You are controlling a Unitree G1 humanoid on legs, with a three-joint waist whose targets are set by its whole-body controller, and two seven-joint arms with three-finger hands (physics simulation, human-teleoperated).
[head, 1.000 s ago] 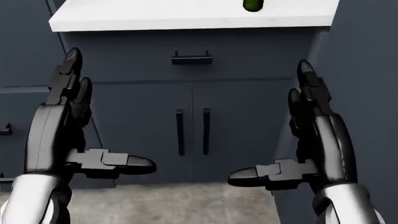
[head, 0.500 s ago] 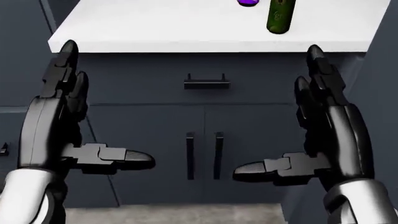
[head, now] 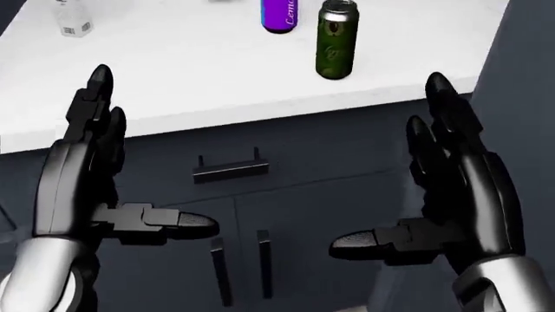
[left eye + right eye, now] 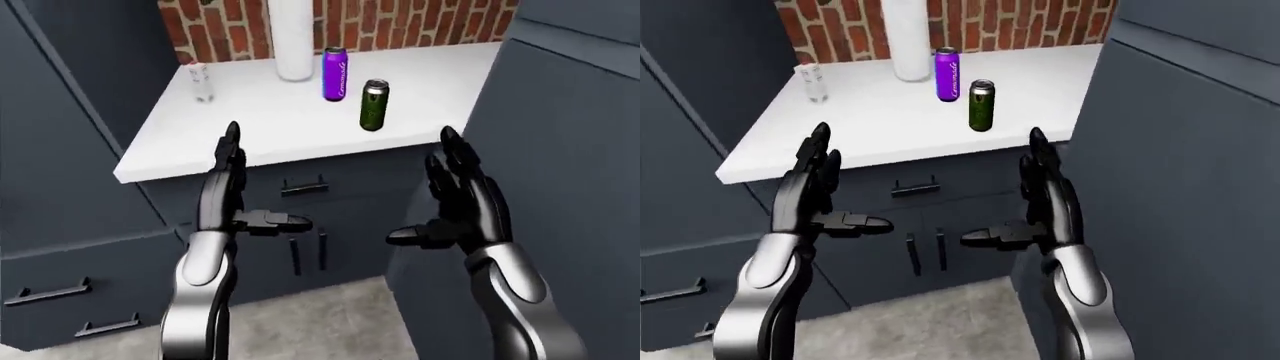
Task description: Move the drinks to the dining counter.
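Two hands are raised below the counter edge, both empty: the left hand (image 3: 82, 175) and right hand (image 3: 455, 188) have fingers extended and thumbs turned inward, gripping nothing. No drink has been picked up yet; the whole transfer appears to remain. On the white counter (image 4: 270, 142), the green can (image 4: 373, 104) stands nearest, its label unreadable. Just beyond it stands the purple can (image 4: 335, 73), marked "Lemonade". Farther left is a small clear bottle (image 4: 201, 81), label illegible. The dining counter is not in view.
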